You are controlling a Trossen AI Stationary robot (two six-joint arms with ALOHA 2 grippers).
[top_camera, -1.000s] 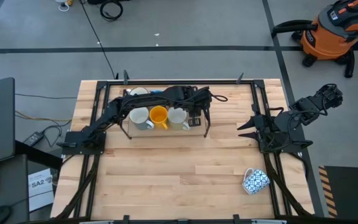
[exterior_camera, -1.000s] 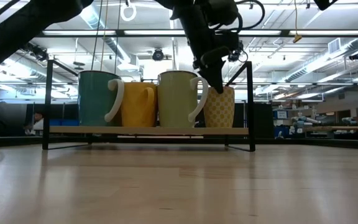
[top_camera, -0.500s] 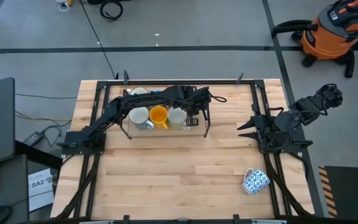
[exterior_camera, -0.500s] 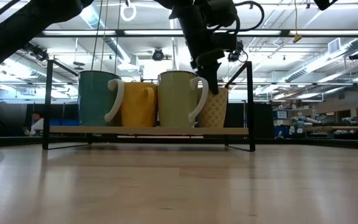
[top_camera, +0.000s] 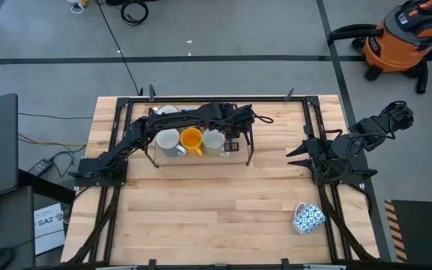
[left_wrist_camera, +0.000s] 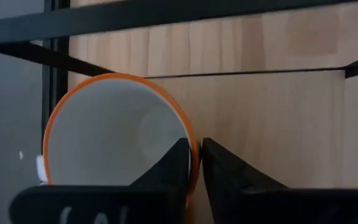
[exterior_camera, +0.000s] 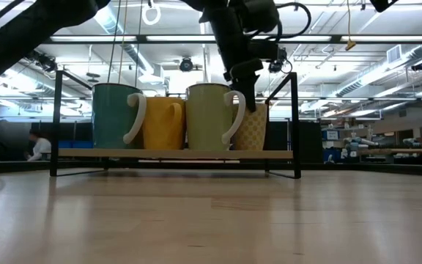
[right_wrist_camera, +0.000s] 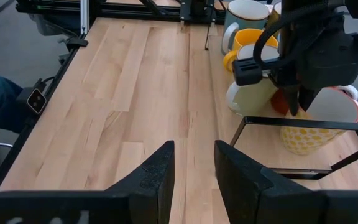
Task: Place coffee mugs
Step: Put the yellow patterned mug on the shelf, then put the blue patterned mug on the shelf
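A low black-framed rack (top_camera: 247, 154) stands at the table's far middle. On its wooden shelf (exterior_camera: 174, 154) stand a teal mug (exterior_camera: 110, 116), a yellow-orange mug (exterior_camera: 163, 125) and a cream mug (exterior_camera: 209, 117), all upright. My left gripper (left_wrist_camera: 194, 158) reaches over the rack's right end and is shut on a yellow patterned mug (exterior_camera: 258, 128) with an orange rim. A blue-and-white patterned mug (top_camera: 308, 217) lies on its side near the table's right near corner. My right gripper (right_wrist_camera: 194, 163) waits open at the table's right side. My left gripper pinches the patterned mug's orange rim (left_wrist_camera: 191, 140), one finger (left_wrist_camera: 178, 163) inside the cup and the other (left_wrist_camera: 219, 165) outside. The fingers come from above, pointing down. The mug is upright, with its base level with the shelf beside the cream mug.
The rack's black posts and top bars (right_wrist_camera: 303, 123) enclose the mugs. A further white mug (top_camera: 167, 111) shows at the back of the rack under the left arm. The middle and near parts of the wooden table (top_camera: 201, 217) are bare. An orange shop vacuum (top_camera: 400, 37) stands on the floor.
My left gripper has carried the patterned mug a little toward the table's left along the shelf. The mug now stands partly behind the cream mug's handle in the low view. The gripper has closed on the rim.
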